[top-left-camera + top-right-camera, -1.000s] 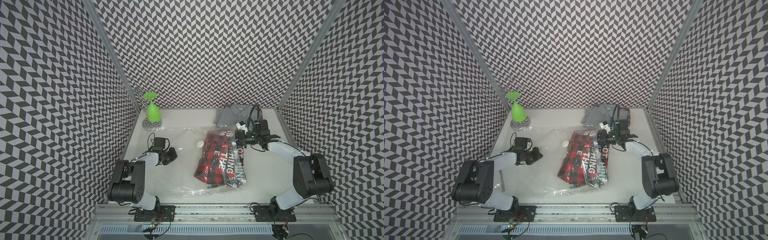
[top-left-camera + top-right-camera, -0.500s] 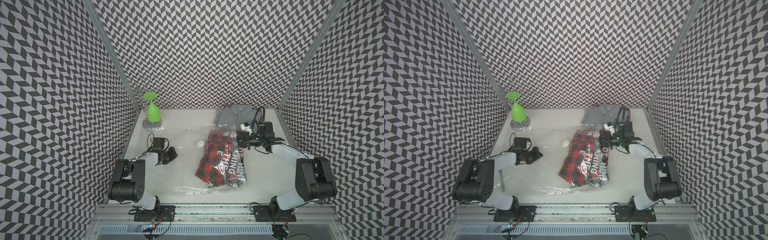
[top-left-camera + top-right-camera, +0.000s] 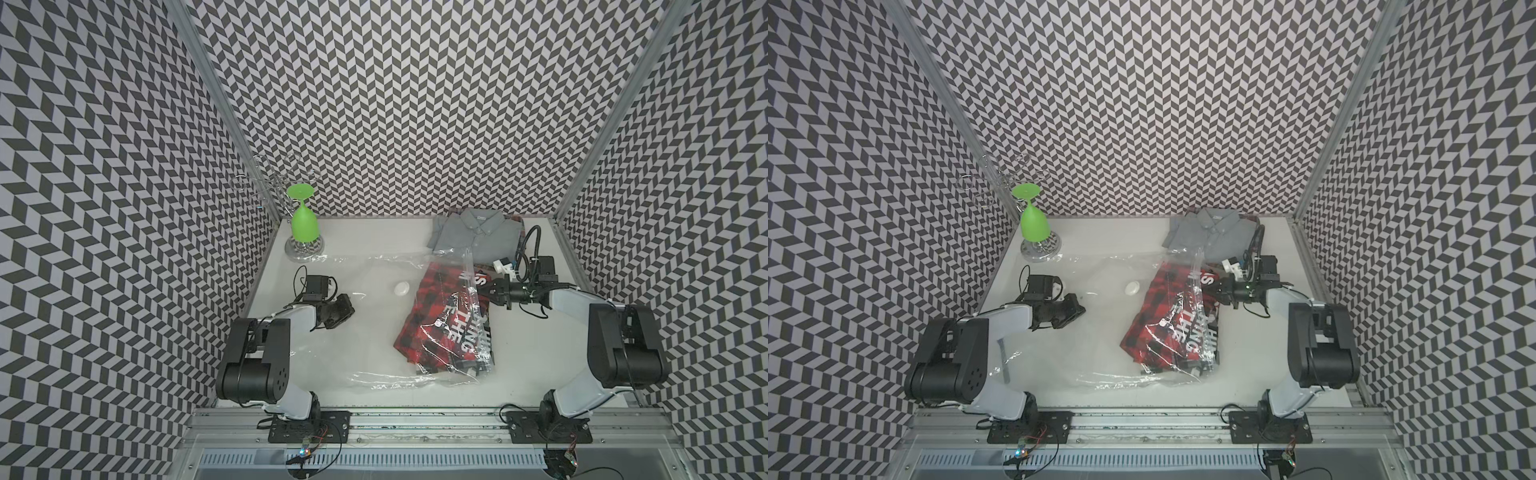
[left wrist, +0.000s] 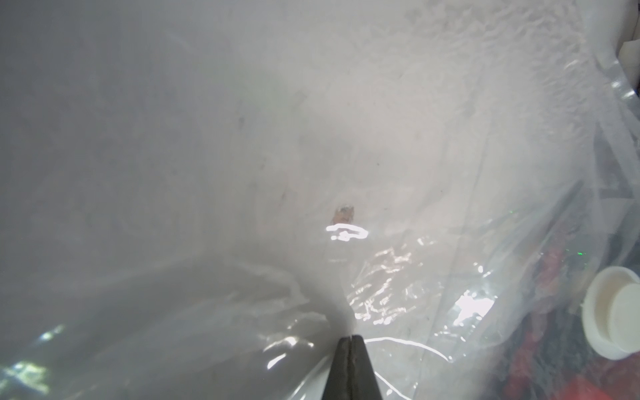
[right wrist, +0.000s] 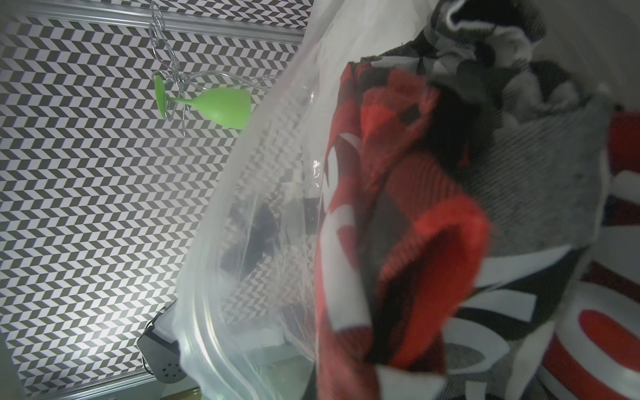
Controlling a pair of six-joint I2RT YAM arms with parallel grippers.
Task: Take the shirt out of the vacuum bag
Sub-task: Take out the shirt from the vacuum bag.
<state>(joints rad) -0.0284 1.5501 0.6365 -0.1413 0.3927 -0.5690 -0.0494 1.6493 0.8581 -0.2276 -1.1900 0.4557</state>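
With our left gripper (image 4: 350, 338) pinching the bag (image 3: 370, 328) and right gripper (image 3: 486, 286) clamped on the shirt (image 3: 434, 303), we are mid-extraction; next we pull it clear.

Clear, see-through plastic vacuum bag (image 3: 365, 332): thin film, crinkled, glossy; bright glints are recorded along the creases. Small round white valve disc (image 3: 401, 287): smooth, matt plastic is noted. Red-and-black checked shirt (image 3: 440, 320): woven cloth, matt and slightly fuzzy, with white lettering printed flat. Folded grey button shirt (image 3: 478, 232): fine, matt cloth. Green stemmed glass (image 3: 304, 224): smooth, apparently plastic, with a satin sheen. Bent wire rack (image 3: 299, 252): bright polished metal. White desk (image 3: 540, 353): smooth and matt. Left tool (image 4: 351, 337): black, matt fingers.
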